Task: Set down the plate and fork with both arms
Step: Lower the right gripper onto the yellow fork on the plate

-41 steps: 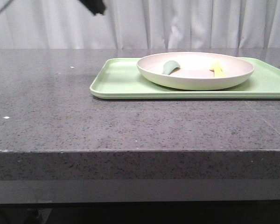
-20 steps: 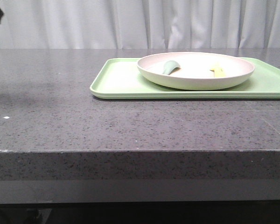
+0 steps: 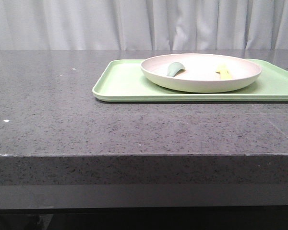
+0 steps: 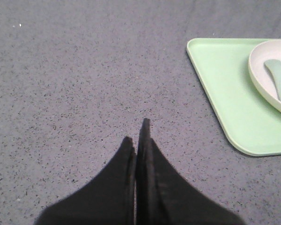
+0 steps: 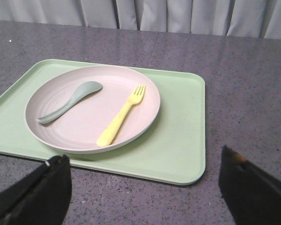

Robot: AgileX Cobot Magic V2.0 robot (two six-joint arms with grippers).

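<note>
Lower centre, my left gripper [image 4: 139,136]: jaws pressed together, empty, over bare table [image 4: 75,75]. Centre-right, the plate [image 5: 79,129] sits on the tray [image 5: 178,136], carrying spoon [image 5: 68,105] and fork [image 5: 119,117], seemingly delivered. Lower corners, my right gripper [image 5: 145,187]: jaws wide, empty.

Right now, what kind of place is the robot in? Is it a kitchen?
Probably a test room set up like a dining spot, not a real kitchen: a speckled grey table, a plain white curtain behind it, and a green tray with toy-like dishes.
</note>
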